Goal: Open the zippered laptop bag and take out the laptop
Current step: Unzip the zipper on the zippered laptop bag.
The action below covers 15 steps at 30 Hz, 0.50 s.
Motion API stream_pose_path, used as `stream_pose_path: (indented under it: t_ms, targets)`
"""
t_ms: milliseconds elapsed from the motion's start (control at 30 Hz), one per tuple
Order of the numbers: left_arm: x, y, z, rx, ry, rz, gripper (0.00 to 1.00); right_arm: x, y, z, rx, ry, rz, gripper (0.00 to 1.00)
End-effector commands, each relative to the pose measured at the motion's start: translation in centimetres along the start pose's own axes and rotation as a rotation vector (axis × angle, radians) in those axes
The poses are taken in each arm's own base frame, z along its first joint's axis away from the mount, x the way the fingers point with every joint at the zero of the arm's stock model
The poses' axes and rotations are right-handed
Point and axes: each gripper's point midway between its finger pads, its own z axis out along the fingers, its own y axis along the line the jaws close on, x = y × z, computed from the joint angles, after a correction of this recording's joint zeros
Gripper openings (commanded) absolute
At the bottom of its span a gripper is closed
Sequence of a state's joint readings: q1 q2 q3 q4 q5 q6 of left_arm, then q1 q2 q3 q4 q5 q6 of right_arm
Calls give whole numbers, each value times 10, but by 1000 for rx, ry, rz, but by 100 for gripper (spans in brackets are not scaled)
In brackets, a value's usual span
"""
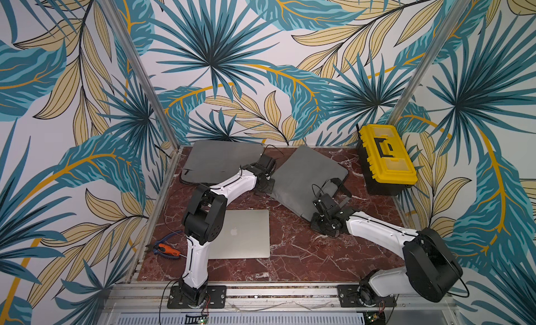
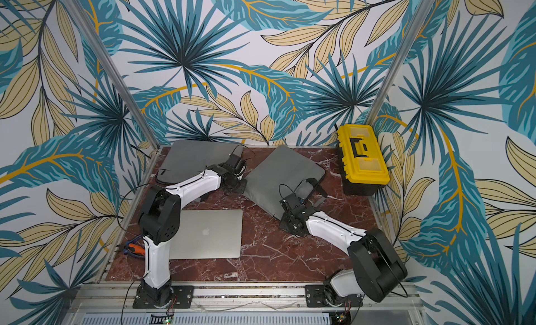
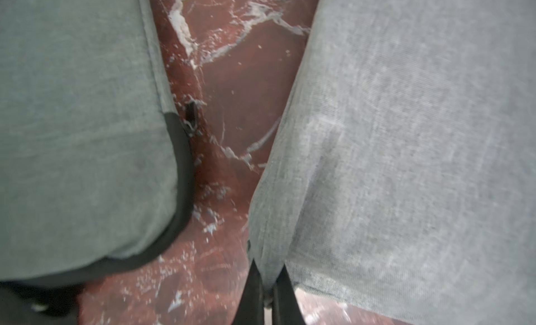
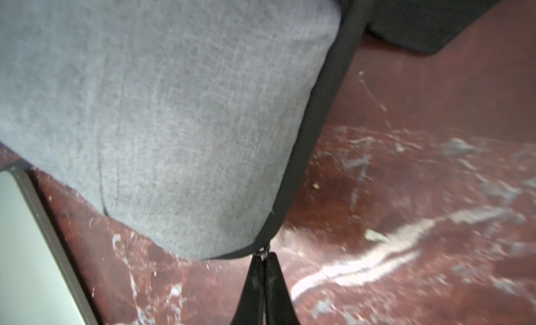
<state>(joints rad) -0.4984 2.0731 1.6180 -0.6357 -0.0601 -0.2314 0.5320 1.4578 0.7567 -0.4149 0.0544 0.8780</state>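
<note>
Laptop bag [image 1: 309, 174] is judged soft and limp (anchor before pulling): left gripper [image 3: 268, 281] pinches its fabric edge; right gripper [image 4: 263, 262] is closed on the zipper pull [image 4: 263, 252].

I see a light grey bag [image 1: 307, 175], a darker grey bag [image 1: 220, 158], a silver laptop [image 1: 246, 236], a yellow-and-black toolbox [image 1: 385, 155], a dark red, white-veined table [image 1: 304, 256].
</note>
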Motion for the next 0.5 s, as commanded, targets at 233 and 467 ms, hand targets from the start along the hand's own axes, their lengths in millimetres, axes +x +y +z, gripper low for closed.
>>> stream_pose_path:
  t_ms: [233,467]
  targets:
    - [-80,-3,-7,118,-184,-171,37,-41,38,10,-24,-105,49,0]
    - [-52,-13,-42,154,-162,-366,61,-45,42,5,-33,-116,40,0]
